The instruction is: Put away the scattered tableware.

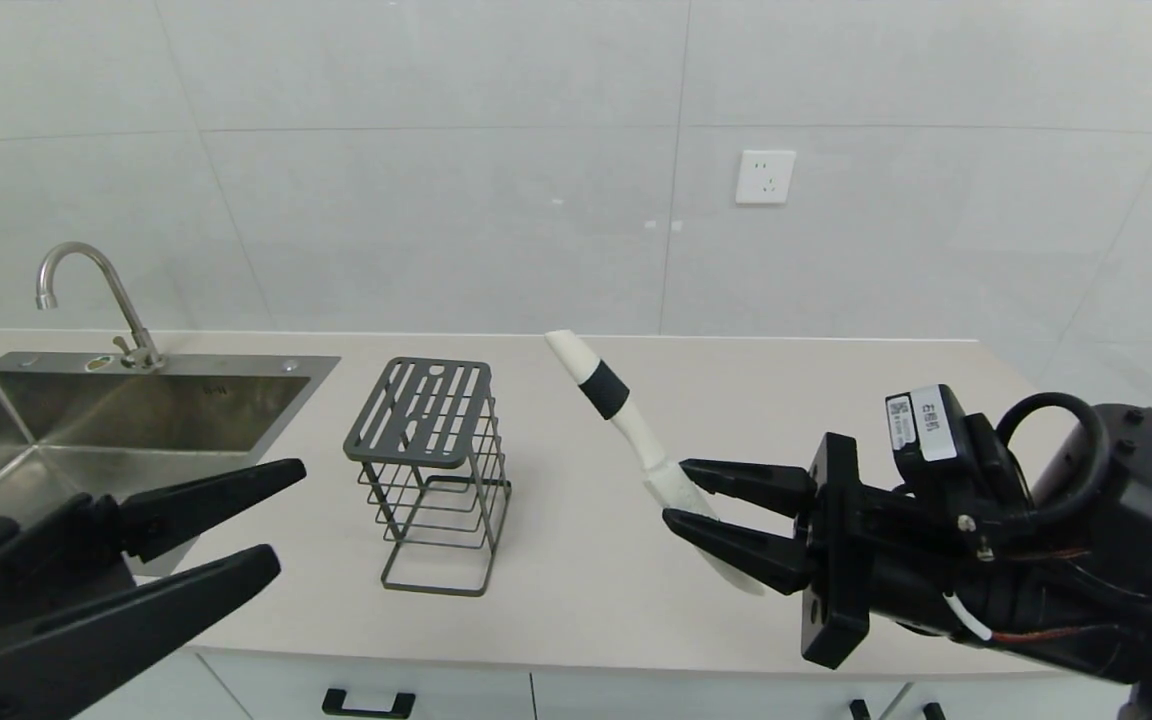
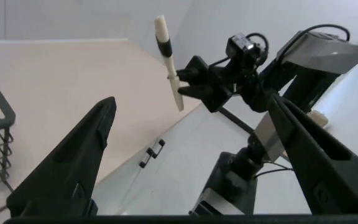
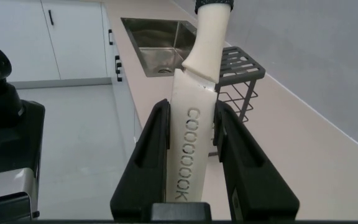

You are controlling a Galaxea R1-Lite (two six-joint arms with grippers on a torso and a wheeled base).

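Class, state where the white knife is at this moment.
In the head view, the white knife is clamped by its blade in the right gripper, raised above the counter, right of the wire rack.

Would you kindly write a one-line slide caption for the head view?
Right gripper holds a white knife by its blade above the counter, beside a slotted wire rack.

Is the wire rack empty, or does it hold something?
Empty: nothing shows through the wire rack; the white knife is in the right gripper.
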